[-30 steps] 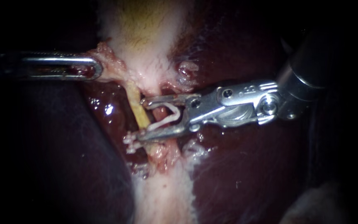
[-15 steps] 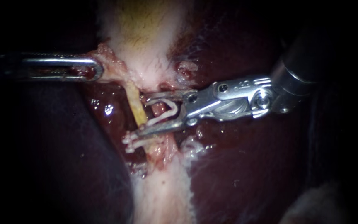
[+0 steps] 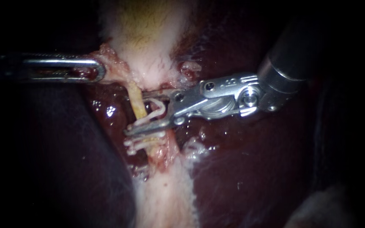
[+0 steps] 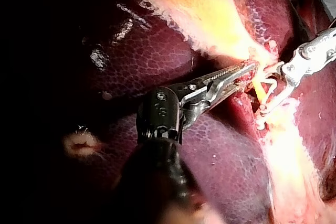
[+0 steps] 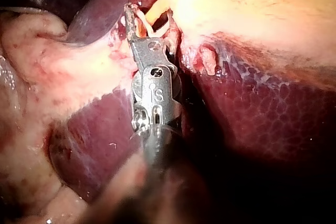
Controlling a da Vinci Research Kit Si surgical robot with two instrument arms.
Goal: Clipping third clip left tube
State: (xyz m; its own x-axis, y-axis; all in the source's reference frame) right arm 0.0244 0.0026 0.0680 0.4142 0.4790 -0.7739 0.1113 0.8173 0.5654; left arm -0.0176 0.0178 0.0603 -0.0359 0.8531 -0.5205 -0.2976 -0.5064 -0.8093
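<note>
Endoscope view: the pincer of our right instrument (image 3: 135, 113) holds an open clip (image 3: 159, 109) astride the left tube (image 3: 137, 103), above clips (image 3: 142, 141) already placed; our left instrument (image 3: 98, 69) pincer grips tissue (image 3: 110, 63), seemingly to stretch the tube.

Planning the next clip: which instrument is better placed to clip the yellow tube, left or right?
Right. The right instrument holds an open clip, its jaws astride the yellow tube just above the fitted clips. The left instrument is occupied, clamped on tissue.
</note>
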